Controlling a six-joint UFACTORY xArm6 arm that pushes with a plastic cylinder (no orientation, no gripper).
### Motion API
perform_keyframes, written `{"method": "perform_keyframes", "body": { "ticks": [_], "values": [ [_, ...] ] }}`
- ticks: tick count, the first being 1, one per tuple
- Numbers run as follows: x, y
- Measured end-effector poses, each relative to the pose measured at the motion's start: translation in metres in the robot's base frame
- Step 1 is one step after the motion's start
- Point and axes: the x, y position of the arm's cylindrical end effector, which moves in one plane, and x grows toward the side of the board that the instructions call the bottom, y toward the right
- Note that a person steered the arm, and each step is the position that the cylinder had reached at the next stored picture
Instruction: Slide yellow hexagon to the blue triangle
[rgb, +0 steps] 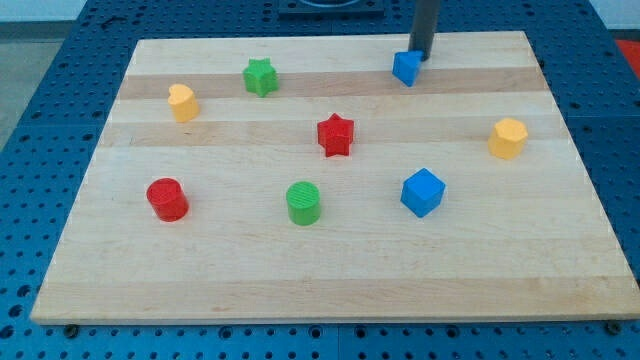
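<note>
The yellow hexagon (508, 138) sits near the board's right edge, at mid height. The blue triangle (405, 68) sits near the view's top, right of centre. My tip (420, 57) is at the end of the dark rod, just to the upper right of the blue triangle, touching or almost touching it. The yellow hexagon is far from the tip, down and to the right.
On the wooden board (330, 290) there are also a yellow block (183, 102) at the upper left, a green star (260, 76), a red star (336, 135), a red cylinder (167, 199), a green cylinder (304, 203) and a blue cube (422, 192).
</note>
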Motion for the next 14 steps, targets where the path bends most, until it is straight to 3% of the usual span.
{"method": "perform_keyframes", "body": {
  "ticks": [2,3,5,8,9,10,12,14],
  "values": [
    [0.063,0.002],
    [0.067,0.007],
    [0.074,0.081],
    [0.174,0.145],
    [0.201,0.14],
    [0.2,0.097],
    [0.147,0.026],
    [0.201,0.037]
  ]
}}
